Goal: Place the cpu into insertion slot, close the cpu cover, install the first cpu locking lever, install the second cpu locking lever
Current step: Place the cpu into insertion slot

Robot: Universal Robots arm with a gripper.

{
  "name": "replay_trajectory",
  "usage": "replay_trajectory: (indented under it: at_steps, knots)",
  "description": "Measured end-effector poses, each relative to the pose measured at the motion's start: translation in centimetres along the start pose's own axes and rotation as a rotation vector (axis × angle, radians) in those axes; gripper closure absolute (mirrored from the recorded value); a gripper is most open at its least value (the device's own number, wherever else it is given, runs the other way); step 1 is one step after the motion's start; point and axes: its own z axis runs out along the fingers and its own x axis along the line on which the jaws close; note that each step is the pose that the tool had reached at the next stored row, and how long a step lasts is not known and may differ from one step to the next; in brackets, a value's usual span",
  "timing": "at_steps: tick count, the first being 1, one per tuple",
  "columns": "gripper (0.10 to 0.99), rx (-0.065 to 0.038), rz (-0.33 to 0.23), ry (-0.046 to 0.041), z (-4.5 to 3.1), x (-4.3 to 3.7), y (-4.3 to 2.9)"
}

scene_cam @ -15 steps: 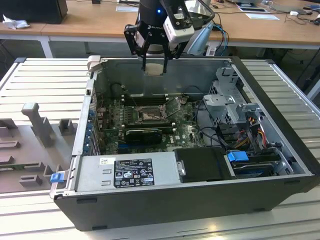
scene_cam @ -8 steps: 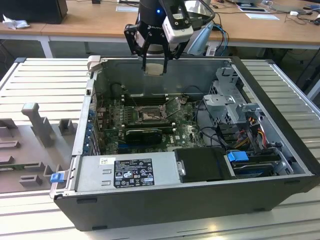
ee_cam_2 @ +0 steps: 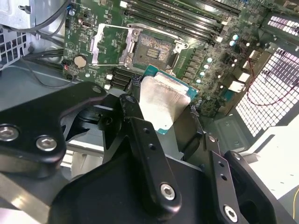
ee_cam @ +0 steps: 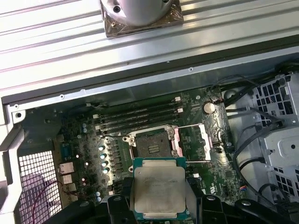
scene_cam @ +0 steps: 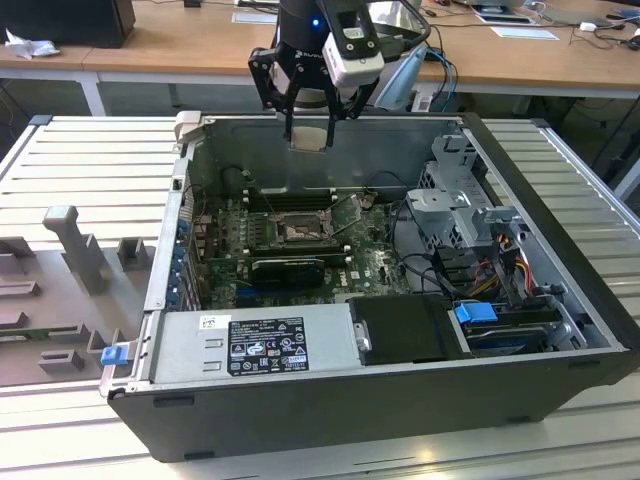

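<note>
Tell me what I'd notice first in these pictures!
The black gripper hangs over the open computer case, pinching the silver cpu. On the green motherboard below, the insertion slot sits bare, its cpu cover flipped open beside it.

Holding the cpu (scene_cam: 308, 140), the gripper (scene_cam: 308, 134) hangs above the open computer case (scene_cam: 330, 410), with clear air down to the insertion slot (scene_cam: 300, 232). The cpu cover (scene_cam: 346, 214) appears swung aside. Memory slots (scene_cam: 290, 198), a finned black card (scene_cam: 288, 268) and the drive cage (scene_cam: 450, 190) hem the socket.
</note>
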Motion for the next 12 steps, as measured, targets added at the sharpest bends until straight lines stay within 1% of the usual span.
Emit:
replay_trajectory:
  at_steps: [12]
  knots:
    - [0.557, -0.001, 0.051, -0.0046, 0.01, 0.00, 0.00]
